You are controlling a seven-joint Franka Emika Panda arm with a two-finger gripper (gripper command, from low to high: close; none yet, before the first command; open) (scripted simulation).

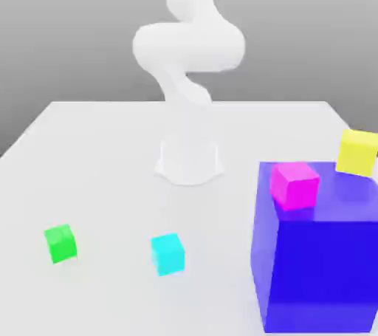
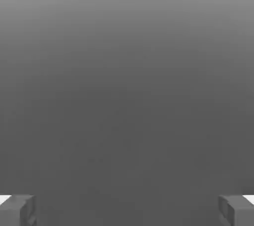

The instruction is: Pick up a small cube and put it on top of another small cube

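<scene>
Big blue cube [image 1: 317,268] at worktop [image 1: 96,150] near edge, toward exterior view's right corner; magenta cube [image 1: 294,184] on its top. Cyan cube [image 1: 167,253] near front edge, centre. Green cube [image 1: 60,243] well apart, toward exterior view's left. Yellow cube [image 1: 357,151] on top of blue cube, at back right corner. Arm base [image 1: 189,159] mid-worktop. Gripper [image 2: 127,210] released, fingers [image 2: 17,209] wide apart, nothing between.

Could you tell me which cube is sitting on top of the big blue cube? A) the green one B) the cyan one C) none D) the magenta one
D: the magenta cube rests on the big blue cube's top face, while green and cyan sit on the table.
</scene>
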